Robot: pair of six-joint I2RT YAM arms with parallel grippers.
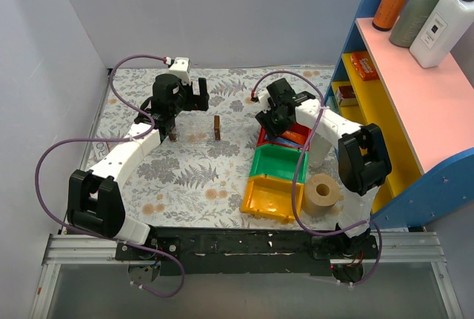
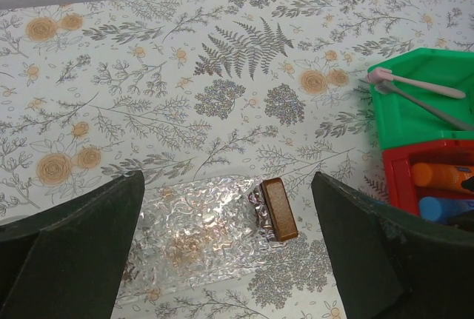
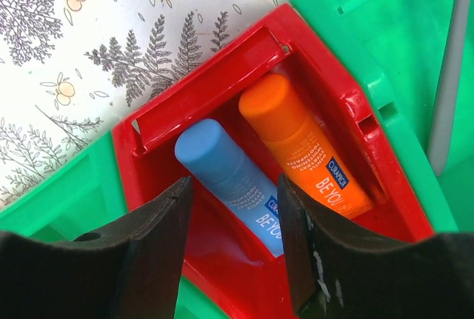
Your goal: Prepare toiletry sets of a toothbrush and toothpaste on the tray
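The flowered worktop (image 1: pixel 200 178) carries a row of bins on its right side and the clear tray (image 2: pixel 200 230) towards the left, one brown end piece (image 2: pixel 279 208) standing at its edge. Nothing shows in the part of the tray that can be seen, so no set looks assembled yet. The left hand (image 2: pixel 226 237) hangs over the tray with its fingers spread wide and holds nothing. The right hand (image 3: pixel 231 193) is down at the red bin (image 3: pixel 355 134), jaws open to a moderate gap and set either side of the blue toothpaste (image 3: pixel 222 163), which lies in that bin just beside an orange tube (image 3: pixel 296 134). The fingers do not appear to press on it yet. Two toothbrushes (image 2: pixel 415 86) lie in the green bin (image 1: pixel 275 162) next door. The step in hand reads as the pick of the toothpaste. Next, the right hand probably needs to sink a little, close on the blue tube alone without catching the orange one or the bin wall, lift it clear, and carry it leftward to the tray.
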